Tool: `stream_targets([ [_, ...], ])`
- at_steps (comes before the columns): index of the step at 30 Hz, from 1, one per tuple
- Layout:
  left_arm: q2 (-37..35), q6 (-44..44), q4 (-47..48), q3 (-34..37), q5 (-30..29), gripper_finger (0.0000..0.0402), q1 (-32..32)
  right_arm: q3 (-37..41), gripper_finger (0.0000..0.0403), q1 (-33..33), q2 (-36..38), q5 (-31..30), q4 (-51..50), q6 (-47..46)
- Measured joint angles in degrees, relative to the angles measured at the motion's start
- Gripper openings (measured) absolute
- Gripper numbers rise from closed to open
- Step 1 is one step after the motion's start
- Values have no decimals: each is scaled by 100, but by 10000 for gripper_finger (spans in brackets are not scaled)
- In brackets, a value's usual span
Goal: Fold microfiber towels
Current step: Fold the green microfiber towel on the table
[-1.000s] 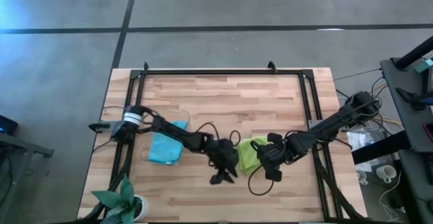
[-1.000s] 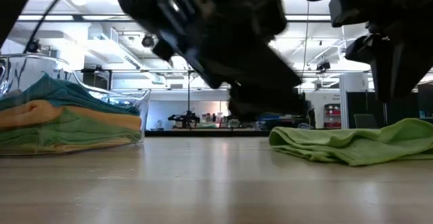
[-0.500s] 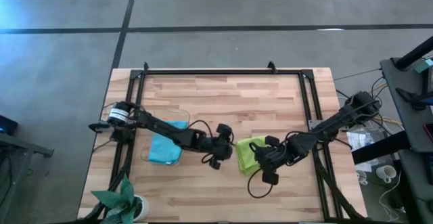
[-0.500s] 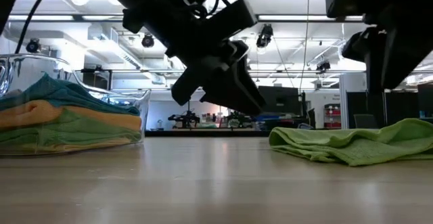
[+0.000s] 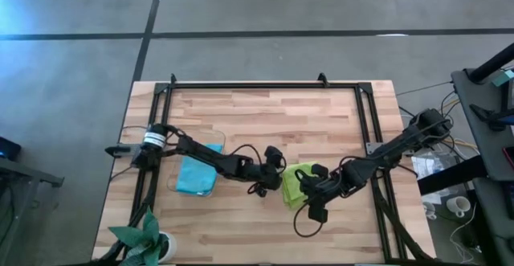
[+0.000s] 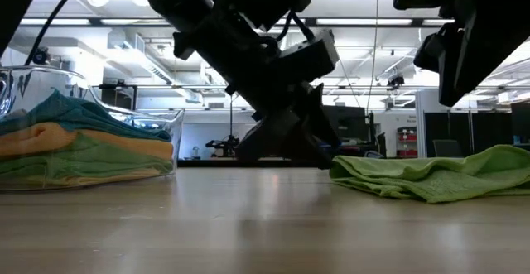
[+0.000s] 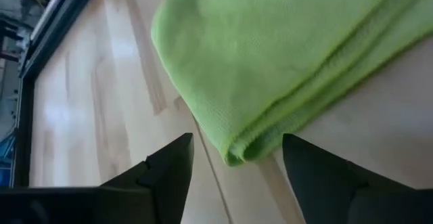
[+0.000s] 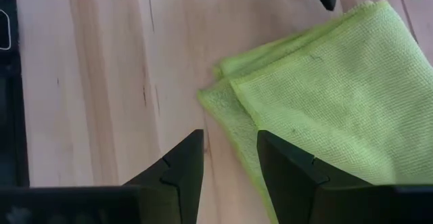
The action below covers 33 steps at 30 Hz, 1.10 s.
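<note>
The soft lime green microfiber towel (image 5: 294,182) lies folded near the middle of the light wooden table (image 5: 265,113). The left gripper (image 7: 233,160), fingers spread and empty, points at its folded corner; the right gripper (image 8: 226,158) hangs released over the opposite edge. A shallow pinch might catch only the top layer and peel the fold open.
</note>
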State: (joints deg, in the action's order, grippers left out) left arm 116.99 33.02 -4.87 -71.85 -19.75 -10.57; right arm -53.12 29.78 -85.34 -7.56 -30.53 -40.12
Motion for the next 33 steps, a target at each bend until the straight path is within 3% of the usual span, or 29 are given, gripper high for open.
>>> stream_targets([
  [7, 4, 347, -229, 35, -9, 205, 37, 0, 137, 33, 0, -10, 103, 21],
  [19, 8, 2119, -305, 217, 39, 198, 85, 0, 137, 98, 0, -43, 92, 0],
  [27, 116, 2139, -829, 229, 490, 198, 84, 0, 137, 237, 2, -43, 97, -64],
  [33, 323, 2181, -1245, 248, 193, 198, 83, 0, 137, 273, 4, -50, 108, -146],
])
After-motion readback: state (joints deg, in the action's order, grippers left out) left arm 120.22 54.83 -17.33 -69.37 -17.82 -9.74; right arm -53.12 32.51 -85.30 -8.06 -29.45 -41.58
